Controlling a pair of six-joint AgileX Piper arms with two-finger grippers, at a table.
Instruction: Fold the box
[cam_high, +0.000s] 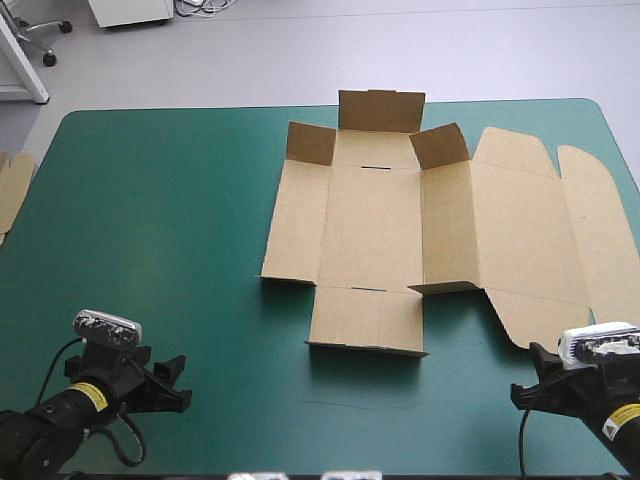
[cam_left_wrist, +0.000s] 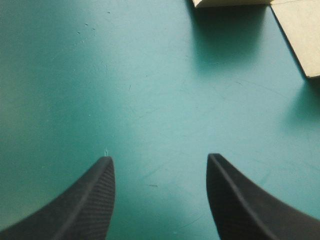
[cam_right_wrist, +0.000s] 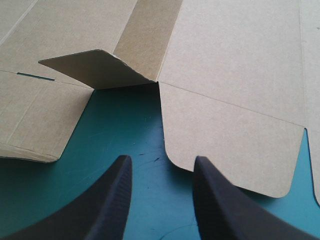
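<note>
Box (cam_high: 400, 230) in the high view: we see the brown sheet spread on the teal-green cover (cam_high: 150, 220), mostly flat, ahead of both grippers and much nearer the right gripper (cam_high: 522, 388) than the left gripper (cam_high: 178, 383). Three small flaps at its end farthest from the grippers stand up. Neither gripper holds the sheet. An edge of more board (cam_high: 12, 185) shows well off to the left gripper's outer side.

In the left wrist view we find the left gripper (cam_left_wrist: 160, 157) spread wide, its black fingers well apart with only bare cover (cam_left_wrist: 150, 90) between them. The box (cam_left_wrist: 300, 30) sits well ahead and toward the inner side, with only two corners showing, each casting a shadow.

In the right wrist view the right gripper (cam_right_wrist: 162, 158) is parted too, pinching nothing, with cover between its fingers. The box (cam_right_wrist: 230, 75) lies just ahead. A rounded tab (cam_right_wrist: 225, 145) reaches up to one fingertip, and we cannot tell whether they touch. A raised flap (cam_right_wrist: 95, 67) stands tilted farther ahead, toward the other finger's side
</note>
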